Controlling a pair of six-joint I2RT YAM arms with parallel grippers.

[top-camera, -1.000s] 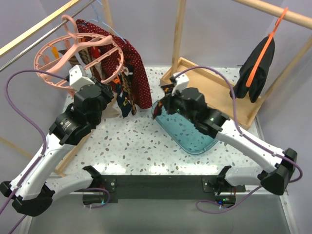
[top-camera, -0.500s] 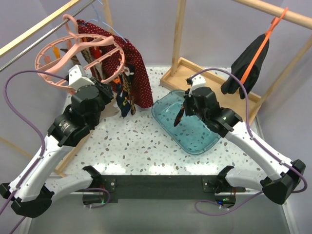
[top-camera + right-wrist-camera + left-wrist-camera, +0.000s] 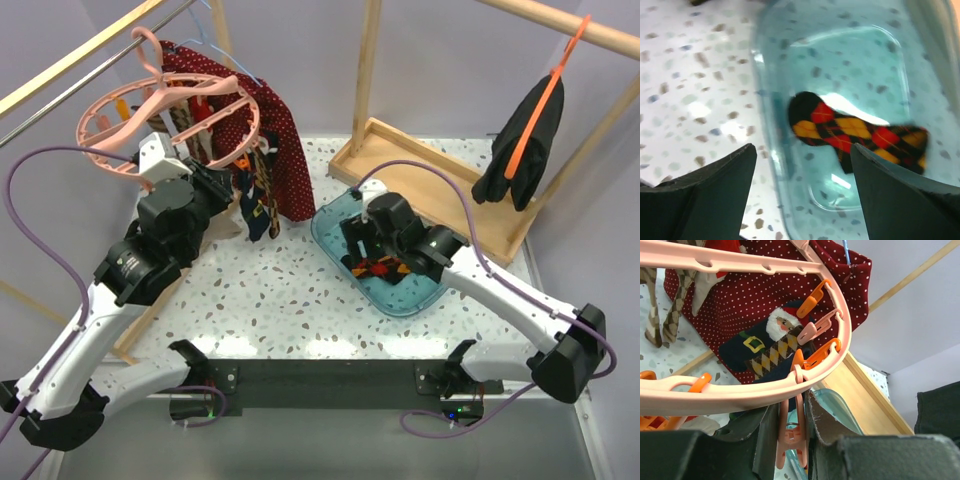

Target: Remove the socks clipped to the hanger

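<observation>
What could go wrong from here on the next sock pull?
1. The left end effector straddles a clip at the pink ring hanger rim. Whether it actually grips is unclear, so a tug may swing the ring.
2. The Santa sock hangs right against the red dotted cloth. The open right end effector, over the tray, could snag cloth instead.
</observation>
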